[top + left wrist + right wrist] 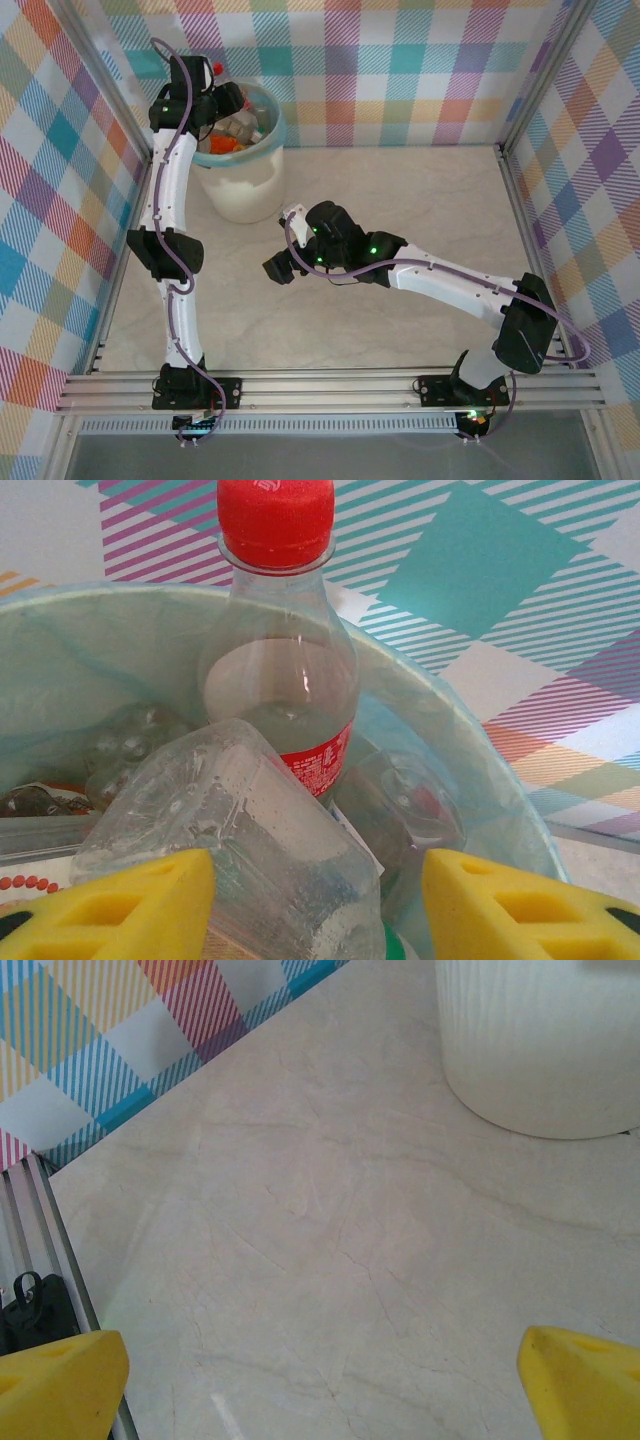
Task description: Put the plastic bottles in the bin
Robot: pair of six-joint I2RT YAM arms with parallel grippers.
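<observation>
The bin [245,185] stands at the back left, cream-white with a teal bag over its rim [450,710]. Several plastic bottles [238,130] are piled inside. One with a red cap and red label [280,680] stands upright and pokes above the rim. A clear bottle [240,820] lies on the pile with its base between the yellow fingers of my left gripper [318,900]. The left finger is against it, the right finger stands apart, so the jaws are open. My right gripper [320,1390] hangs open over bare table, a little in front of the bin [540,1050].
Checked walls close the table on the left, back and right. A metal rail [40,1250] runs along the left edge. The right arm [440,275] stretches across the table's middle towards the bin.
</observation>
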